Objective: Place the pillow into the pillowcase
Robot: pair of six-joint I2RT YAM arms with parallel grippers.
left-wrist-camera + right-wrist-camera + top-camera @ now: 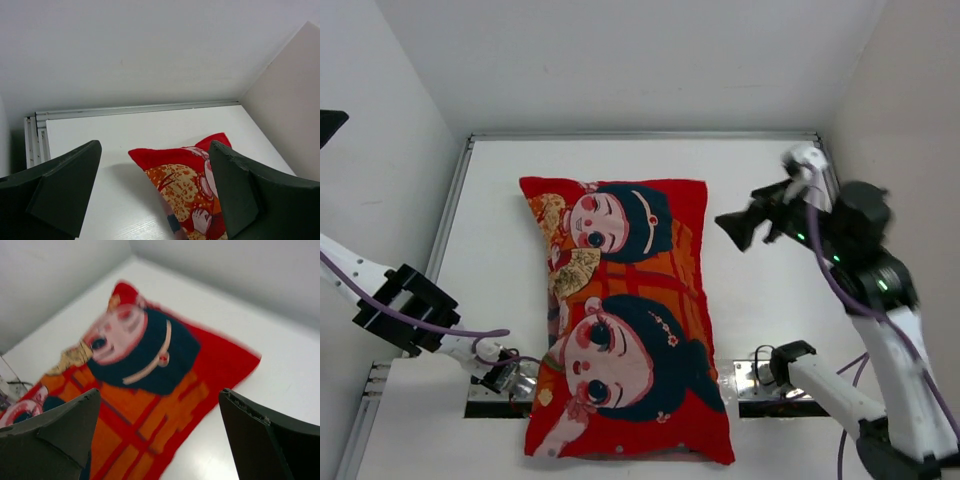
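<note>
1. The pillowcase (630, 320) lies flat on the white table (770, 300), roughly in the middle. Its long side runs from the far part of the table to the near edge between the two arm bases.
2. Its red printed side faces up, showing two doll faces with dark teal hair, one toward the far end and one toward the near end, and a yellow fan between them.
3. The case looks thick and rounded, with its corners pulled into points. The pillow cannot be seen on its own in any view.
4. The left gripper (503, 375) hangs raised off to the left side, away from the pillowcase. It does not touch the fabric.
5. In the left wrist view its dark fingers (65, 190) stand wide apart with nothing between them. Beyond them lies a red corner of the case.
6. The right gripper (738, 228) hangs raised to the right of the pillowcase's far half, apart from it, with its tips turned toward the case.
7. In the right wrist view its fingers (265, 440) are also spread wide and hold nothing. The case below them is blurred.
8. A purple cable (420, 320) loops along the left arm.
9. A metal rail (455, 200) borders the table's left side.
</note>
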